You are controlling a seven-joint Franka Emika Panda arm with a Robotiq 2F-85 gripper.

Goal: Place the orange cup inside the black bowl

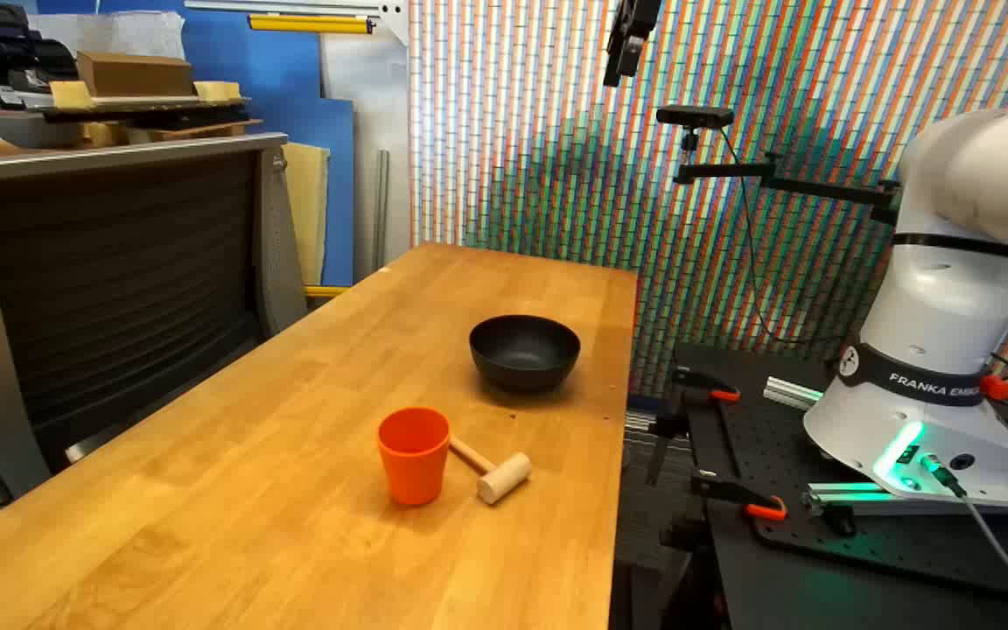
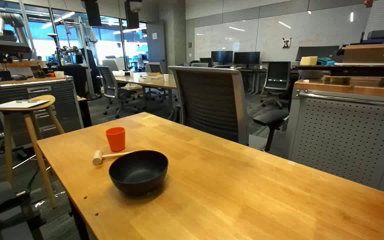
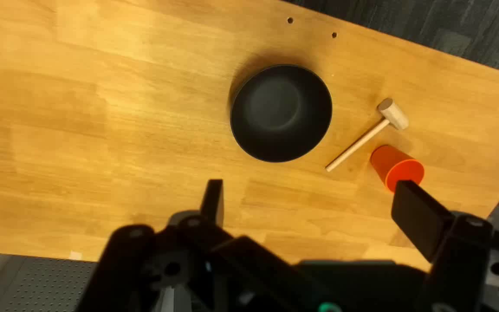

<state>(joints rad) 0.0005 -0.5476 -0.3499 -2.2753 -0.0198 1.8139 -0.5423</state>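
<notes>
The orange cup (image 1: 414, 468) stands upright on the wooden table and shows in both exterior views (image 2: 116, 140). In the wrist view the cup (image 3: 389, 161) is at the right, its rim partly covered by a fingertip. The black bowl (image 1: 525, 372) stands upright with nothing in it, also in both exterior views (image 2: 138, 186). In the wrist view the bowl (image 3: 280, 145) is at upper middle, left of the cup. My gripper (image 3: 310, 186) is open, its fingers wide apart with nothing between them. It hangs high above the table, at the top edge of an exterior view (image 1: 625, 66).
A wooden mallet (image 1: 504, 478) lies by the cup, its handle between cup and bowl (image 3: 358, 145). The table edge (image 1: 631, 350) runs close past the bowl. A dark chair (image 2: 212, 103) stands along the table's opposite side. A camera arm (image 1: 819, 188) is mounted by the robot base.
</notes>
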